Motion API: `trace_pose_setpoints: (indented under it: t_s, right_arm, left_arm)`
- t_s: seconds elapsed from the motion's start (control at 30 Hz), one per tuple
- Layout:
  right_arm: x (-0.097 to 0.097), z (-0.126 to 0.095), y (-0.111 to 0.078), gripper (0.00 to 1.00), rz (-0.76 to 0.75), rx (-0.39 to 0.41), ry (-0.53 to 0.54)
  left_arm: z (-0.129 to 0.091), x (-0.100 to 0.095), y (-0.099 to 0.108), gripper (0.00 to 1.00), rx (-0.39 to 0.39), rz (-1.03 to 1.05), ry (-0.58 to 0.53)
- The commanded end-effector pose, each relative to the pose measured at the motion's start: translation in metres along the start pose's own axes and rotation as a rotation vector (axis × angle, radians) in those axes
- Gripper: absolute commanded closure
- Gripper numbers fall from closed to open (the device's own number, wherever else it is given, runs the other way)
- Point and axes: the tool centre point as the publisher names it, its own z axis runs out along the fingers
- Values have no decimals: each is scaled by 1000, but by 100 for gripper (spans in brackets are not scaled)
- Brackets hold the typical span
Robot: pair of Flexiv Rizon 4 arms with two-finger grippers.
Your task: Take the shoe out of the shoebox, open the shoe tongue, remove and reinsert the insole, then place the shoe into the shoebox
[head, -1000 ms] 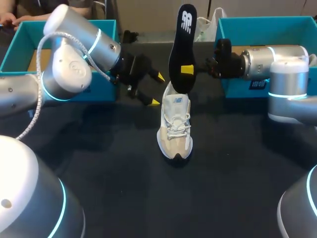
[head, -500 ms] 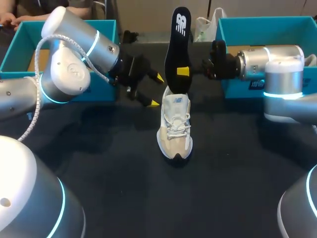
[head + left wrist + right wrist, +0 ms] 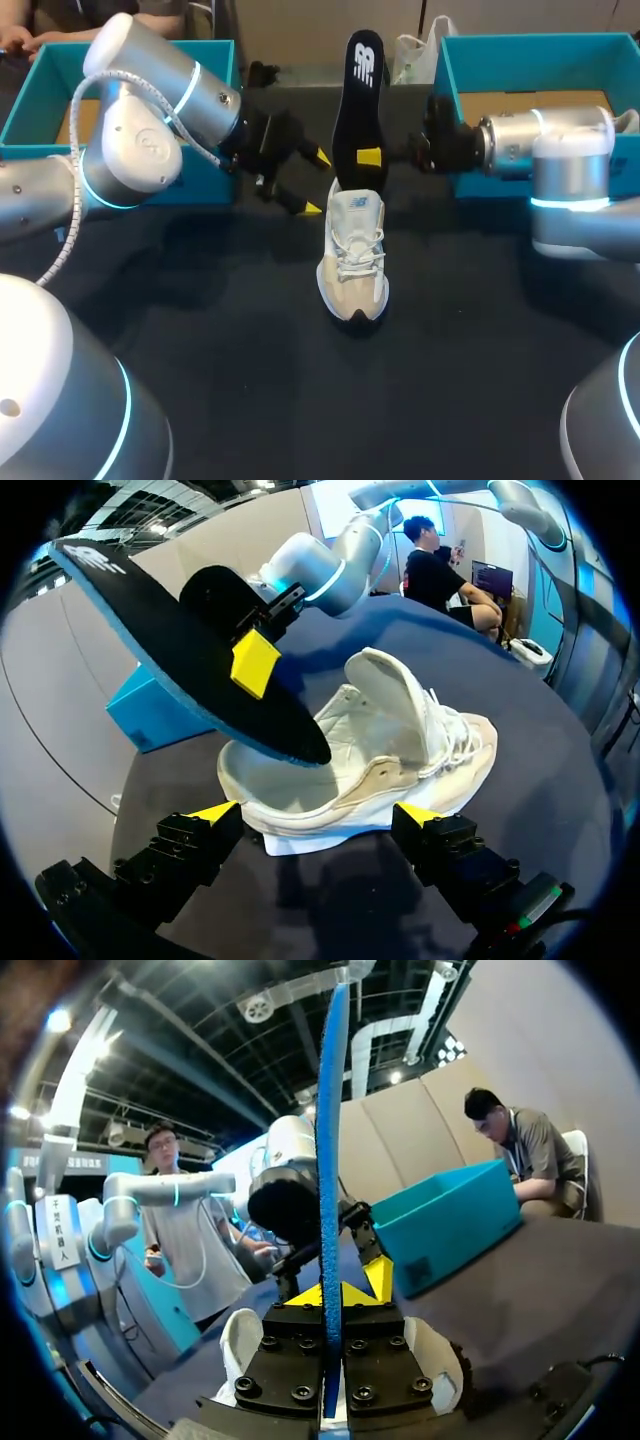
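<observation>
While its two yellow-tipped fingers pinch the sheet from both faces, the right gripper (image 3: 371,157) holds the thin black foam insole with a blue edge (image 3: 358,105) almost upright, gripping it low on its length. The logo end points up and the lower end hangs at the mouth of the shoe. Whether that end already touches the collar cannot be told.

Directly under the gripper, the white and beige lace-up running shoe (image 3: 352,250) stands on its sole on the black table (image 3: 230,350). Its toe points toward the robot and its heel away. In the left wrist view its padded white tongue (image 3: 385,695) is pulled up, so the opening is exposed.

The left gripper (image 3: 316,181) waits just beside the heel on the shoe's left, fingers spread wide and holding nothing.

The shoe's long axis runs front to back, while the insole stands close to vertical above its heel end. Reinsertion therefore looks to call for tipping the insole forward and sliding its lower end toward the toe. The right arm is the one in place to do that, and the left is nearest for steadying the heel.

Two teal cardboard shoeboxes, one at the far left (image 3: 60,60) and one at the far right (image 3: 540,50), stand well apart from the shoe.
</observation>
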Motion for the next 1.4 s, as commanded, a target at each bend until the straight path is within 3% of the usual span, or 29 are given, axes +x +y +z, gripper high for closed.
trace_pose_setpoints:
  t_s: [0.03, 0.43, 0.83, 1.1, 1.4]
  right_arm:
    - [-18, 2, -9, 100, 39, -7, 36]
    - [-4, 8, -5, 100, 102, 7, -11]
    - [23, 7, 20, 100, 65, 35, -62]
    - [27, 13, 26, 100, 53, 46, -64]
    - [32, 19, 31, 100, 40, 69, -146]
  left_arm:
    - [0, 0, -1, 0, -5, 0, 1]
    - [0, 0, -1, 0, -5, 0, 1]
    - [0, 0, -1, 0, -5, 0, 1]
    - [0, 0, -1, 0, -5, 0, 1]
    - [0, 0, -1, 0, -5, 0, 1]
